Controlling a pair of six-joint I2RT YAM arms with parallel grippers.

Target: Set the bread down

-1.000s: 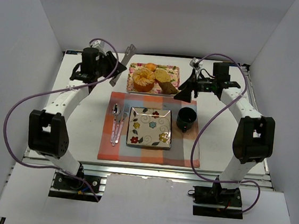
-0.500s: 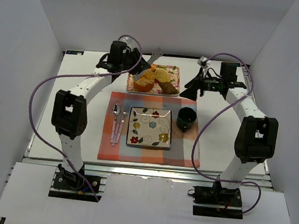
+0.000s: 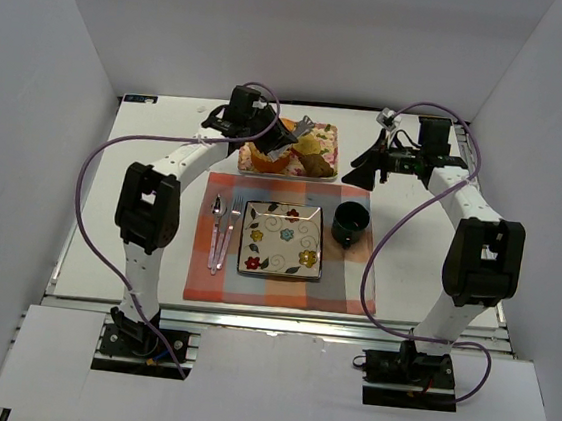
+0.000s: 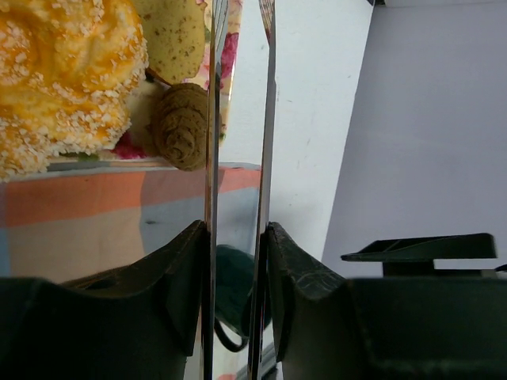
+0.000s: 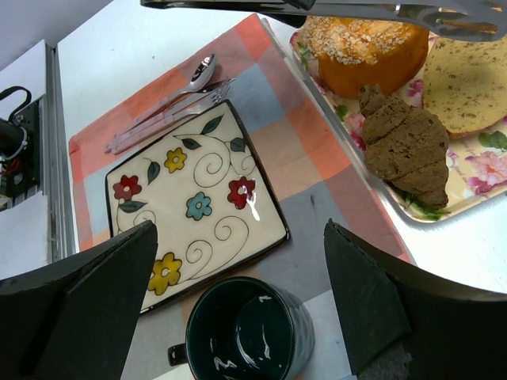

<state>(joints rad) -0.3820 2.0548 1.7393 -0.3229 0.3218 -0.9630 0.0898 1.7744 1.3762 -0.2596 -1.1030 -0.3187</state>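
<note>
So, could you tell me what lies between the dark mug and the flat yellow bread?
The dark brown piece lies between the mug and the bread, on the tray, past a strip of checked placemat; the right wrist view shows this.

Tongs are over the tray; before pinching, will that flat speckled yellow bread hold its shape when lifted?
The bread looks thin and flat, so likely light, though it may sag if pinched at one edge. Its matte, speckled face probably won't slip between the tongs. Flat, it shouldn't roll.
</note>
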